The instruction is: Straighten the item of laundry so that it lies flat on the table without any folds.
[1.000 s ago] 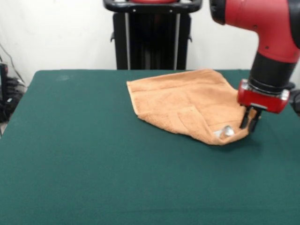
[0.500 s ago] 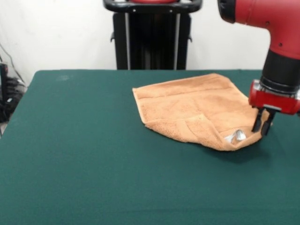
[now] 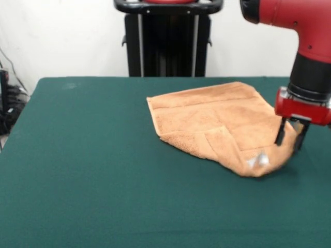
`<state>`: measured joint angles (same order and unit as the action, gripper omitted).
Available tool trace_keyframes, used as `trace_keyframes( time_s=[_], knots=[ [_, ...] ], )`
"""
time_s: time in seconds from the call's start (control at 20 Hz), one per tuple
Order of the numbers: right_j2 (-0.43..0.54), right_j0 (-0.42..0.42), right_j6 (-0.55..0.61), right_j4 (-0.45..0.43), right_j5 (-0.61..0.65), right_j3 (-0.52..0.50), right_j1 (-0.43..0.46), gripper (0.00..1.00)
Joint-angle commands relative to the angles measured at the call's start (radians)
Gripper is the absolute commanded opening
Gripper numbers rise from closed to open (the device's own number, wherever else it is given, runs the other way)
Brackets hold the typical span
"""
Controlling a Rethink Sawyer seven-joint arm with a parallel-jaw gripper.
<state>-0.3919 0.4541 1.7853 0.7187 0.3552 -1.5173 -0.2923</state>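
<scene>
One gripper (image 3: 289, 137) hangs over the right side of the towel (image 3: 217, 124). Its two black fingers (image 3: 280, 133) point down and stand a little apart, with the towel's right edge between them. It cannot be told from this view whether they pinch the cloth or only touch it.

The towel lies on the green table (image 3: 103, 170), in the right half and toward the far side. Most of it spreads to the left of the gripper and behind it. Its long way runs from the far left corner down to the near right corner, so it sits slanted on the table, not square with the table's edges.

The far part of the towel lies flat. The near edge is folded over onto the top, and makes a pointed flap. At the near right corner the cloth bunches up into a bump, just in front of the gripper. A small white label (image 3: 258, 160) sticks out there.

The red arm (image 3: 305, 31) comes down from the top right.
</scene>
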Motion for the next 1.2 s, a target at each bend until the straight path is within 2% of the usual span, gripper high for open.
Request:
trace_keyframes(
  time_s=[0.05, 0.65, 0.8, 0.95, 1.2],
  knots=[
    [0.135, -0.019, 0.227, 0.008, -0.09, -0.014, -0.02, 1.0],
    [0.174, -0.054, 0.209, -0.004, -0.109, -0.031, -0.028, 1.0],
    [0.14, -0.048, 0.203, -0.02, -0.092, -0.022, -0.024, 1.0],
    [0.186, -0.112, 0.133, -0.056, -0.119, -0.069, -0.056, 1.0],
    [0.26, -0.212, 0.072, -0.138, -0.198, -0.086, -0.043, 1.0]
  ],
)
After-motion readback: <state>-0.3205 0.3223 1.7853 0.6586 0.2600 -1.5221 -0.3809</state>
